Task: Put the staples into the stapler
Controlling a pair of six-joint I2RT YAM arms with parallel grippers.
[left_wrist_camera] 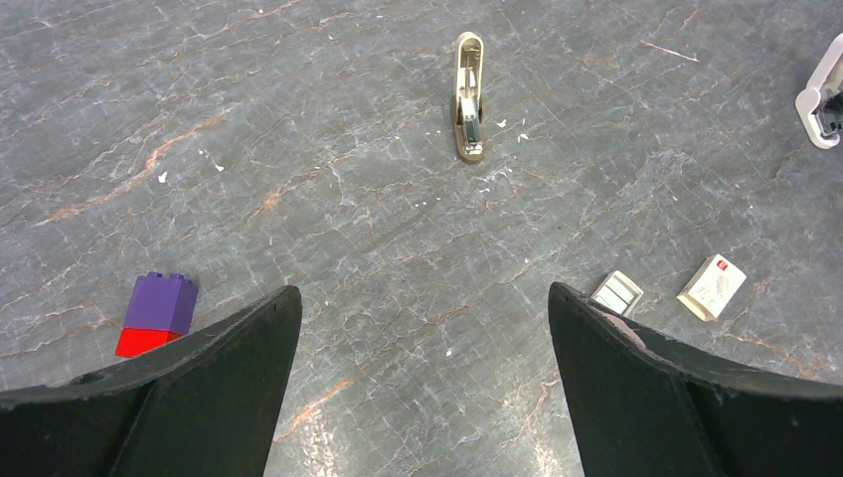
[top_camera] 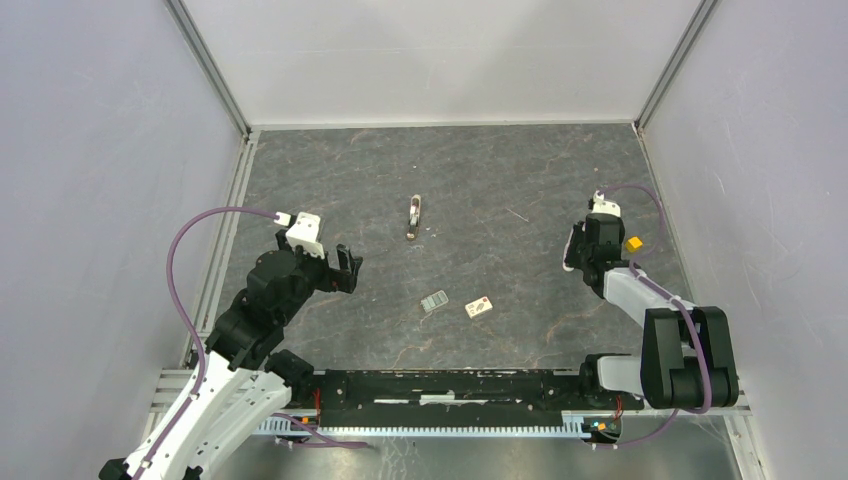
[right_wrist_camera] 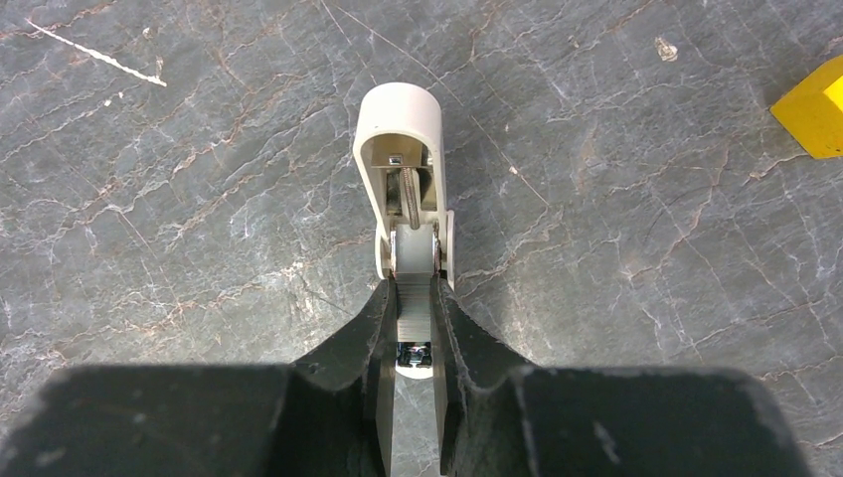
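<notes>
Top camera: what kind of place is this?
Likely a robot lab test booth: plain white walls box in a dark grey marbled tabletop, and two black-and-white robot arms are bolted at its near edge.

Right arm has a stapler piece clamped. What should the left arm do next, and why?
Probably move the open left gripper toward its right and down over the grey staple strip: it lies loose beside the white box, while the right gripper is shut on the beige stapler piece.
</notes>
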